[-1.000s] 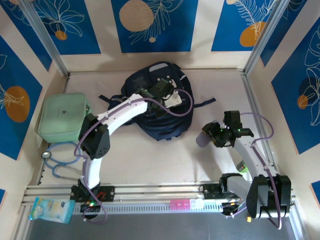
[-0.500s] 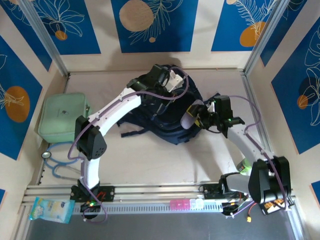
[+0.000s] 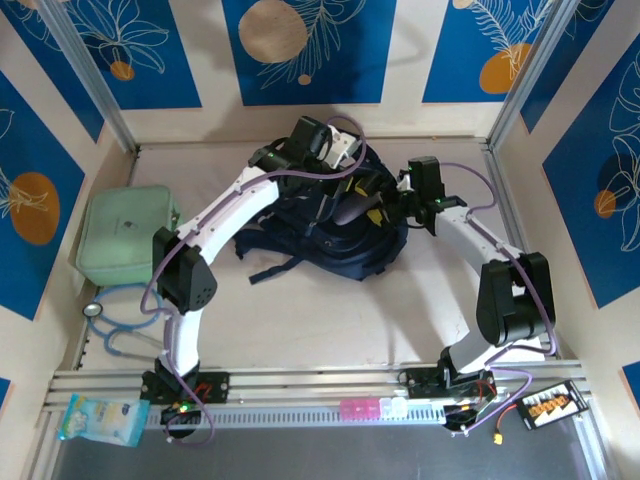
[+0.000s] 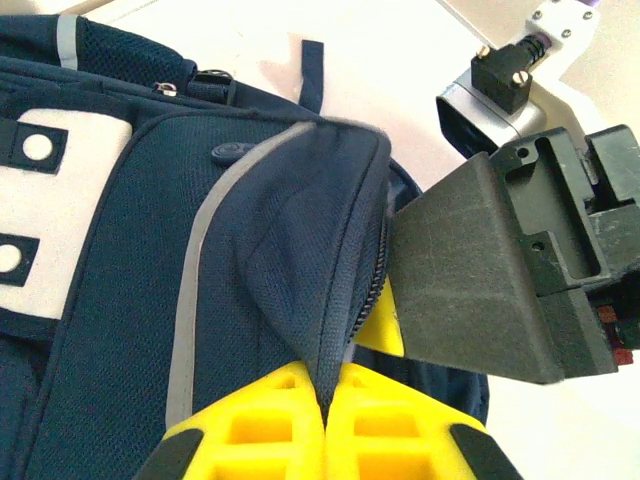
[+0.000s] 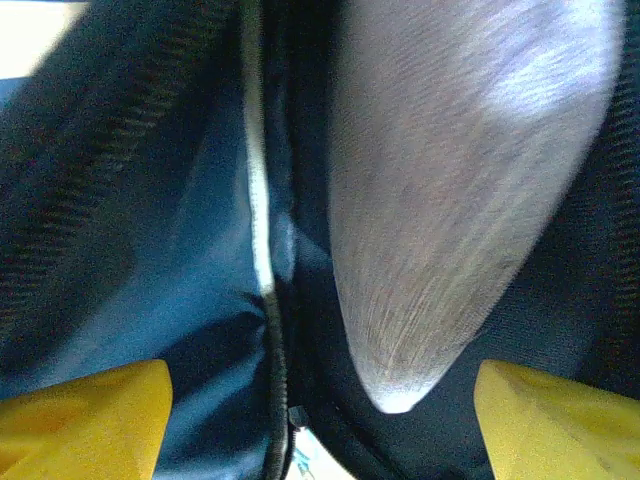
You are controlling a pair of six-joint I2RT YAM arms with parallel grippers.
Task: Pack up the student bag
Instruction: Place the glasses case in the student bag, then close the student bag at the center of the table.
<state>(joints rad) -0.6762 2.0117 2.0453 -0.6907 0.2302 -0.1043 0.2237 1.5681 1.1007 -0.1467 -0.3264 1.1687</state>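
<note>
Student bag: I see it lying at the far middle of the bench. It is navy, with dark straps trailing off its left side.
Bag front: my left wrist view shows the white buckle patch and the thin light stripe.
Left end effector: clamped on a raised fold of the bag's fabric right beside the zip. The yellow fingertips are pressed together with the cloth between them.
Right end effector: at the bag's opening from the right side, yellow fingertips spread wide.
Grey item: a rounded, pale grey-lilac thing inside the opening, between those fingertips with a gap on each side. I cannot tell what it is.
Mint-green case: at the bench's left edge, well apart from the bag.
Stethoscope: blue tubing, just nearer me than the case.
</note>
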